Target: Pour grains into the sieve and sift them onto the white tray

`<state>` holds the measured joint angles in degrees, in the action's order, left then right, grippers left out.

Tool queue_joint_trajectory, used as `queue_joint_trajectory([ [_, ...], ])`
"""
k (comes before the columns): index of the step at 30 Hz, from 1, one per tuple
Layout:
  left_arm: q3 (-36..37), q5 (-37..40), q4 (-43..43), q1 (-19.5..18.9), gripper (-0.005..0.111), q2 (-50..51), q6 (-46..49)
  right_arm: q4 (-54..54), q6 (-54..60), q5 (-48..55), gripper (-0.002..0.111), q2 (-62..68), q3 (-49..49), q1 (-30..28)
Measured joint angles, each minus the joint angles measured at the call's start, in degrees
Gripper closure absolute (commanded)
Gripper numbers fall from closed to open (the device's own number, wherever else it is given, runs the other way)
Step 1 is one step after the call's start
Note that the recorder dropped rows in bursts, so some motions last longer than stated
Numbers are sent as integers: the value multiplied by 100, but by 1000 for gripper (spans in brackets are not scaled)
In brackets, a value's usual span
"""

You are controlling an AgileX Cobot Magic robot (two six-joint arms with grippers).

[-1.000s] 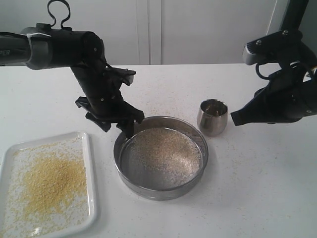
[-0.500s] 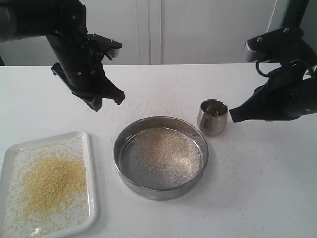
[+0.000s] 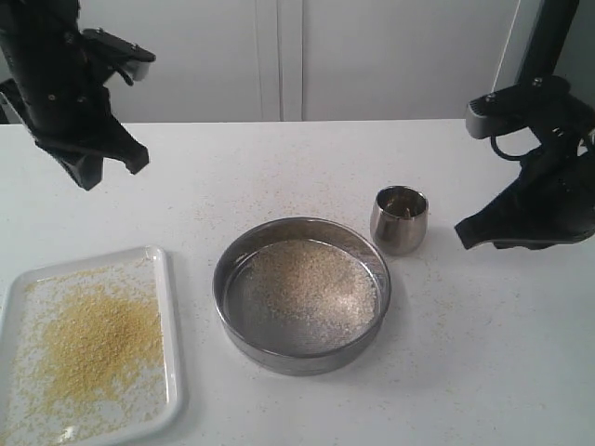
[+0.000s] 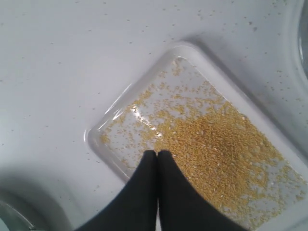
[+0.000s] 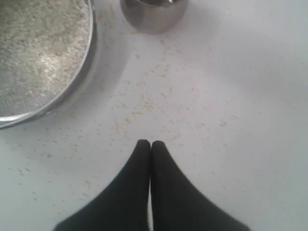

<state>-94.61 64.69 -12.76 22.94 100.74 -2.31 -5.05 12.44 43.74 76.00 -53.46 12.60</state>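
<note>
Hanging high over the far left of the table [image 5: 231, 96], the left gripper [image 4: 157, 153] had its two black fingers pressed flat together with nothing between them. Its wrist view looked straight down on the white tray [image 4: 127, 98], well below it, where the grains [image 4: 216, 154] lay in a golden heap thinning to scattered specks toward the rim. The right gripper [image 5: 150, 143] was likewise closed tight and empty, held above bare table on the right side, touching nothing. Nearest to it, toward the middle, stood a small steel cup [image 3: 400, 223], upright, with something inside too small to make out. The sieve [image 3: 302, 360] sat flat on the table between cup and tray, near the cup but not touching it, and pale, coarser bits [image 3: 311, 279] covered much of its mesh. The tray lay at the near left corner, apart from the sieve. Stray granules [image 5: 144, 103] dotted the tabletop around the sieve and cup.
</note>
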Motion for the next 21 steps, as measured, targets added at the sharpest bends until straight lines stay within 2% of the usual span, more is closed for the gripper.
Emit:
queue_joint_trajectory([
  [5, 133, 0, 210, -439, 107, -363, -12, 664, -497, 234, 108, 0, -59, -294],
  [8, 425, 0, 283, -616, 107, -593, -34, 1064, -855, 236, 108, -13, -56, -400],
  [11, 905, -187, 437, -827, 107, -1122, -34, 1512, -1402, -179, 108, -396, 96, -427],
  [21, 2216, -864, 478, -842, 107, -2670, -58, 1565, -1840, -1826, 108, -2094, 582, -427],
])
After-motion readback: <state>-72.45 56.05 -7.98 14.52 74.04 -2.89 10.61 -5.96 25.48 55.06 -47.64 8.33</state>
